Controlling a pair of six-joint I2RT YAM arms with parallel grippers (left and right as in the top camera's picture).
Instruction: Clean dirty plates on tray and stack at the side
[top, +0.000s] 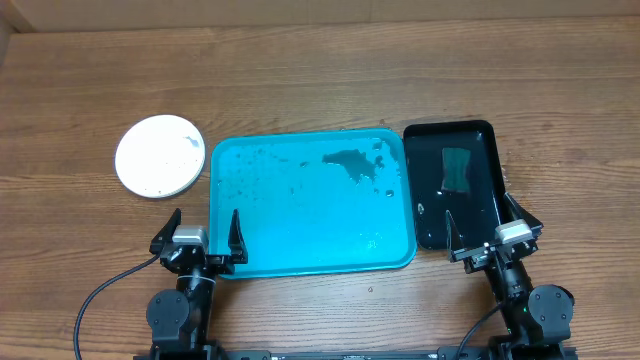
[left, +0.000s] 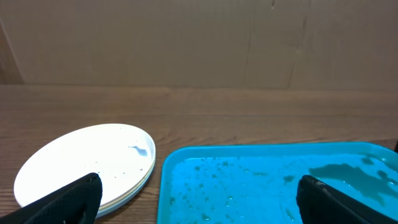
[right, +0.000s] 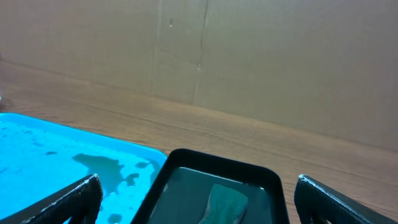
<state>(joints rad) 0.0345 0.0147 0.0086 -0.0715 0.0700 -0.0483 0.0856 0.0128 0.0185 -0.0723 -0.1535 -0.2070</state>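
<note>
- Plates (left: 87, 165): white, stacked, resting on the table (left: 249, 115) at lower left. Layered rims show along the right edge. The top face has a few specks and a small mark near its right side.
- Tray (left: 249, 149): turquoise, just beside the stack and not touching it. Its floor is wet with droplets (left: 211, 177), and a darker puddle (left: 342, 174) lies at the right.
- Left gripper (left: 199, 186): the black fingers (left: 74, 199) are spread wide with nothing between them, one over the table just in front of the plates and one over the tray.
- Backdrop: a plain brown wall (left: 186, 43).

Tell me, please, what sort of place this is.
Probably a robot test bench, not a kitchen: wooden table, plain cardboard-like backdrop, wet turquoise tray beside a black tray.
</note>
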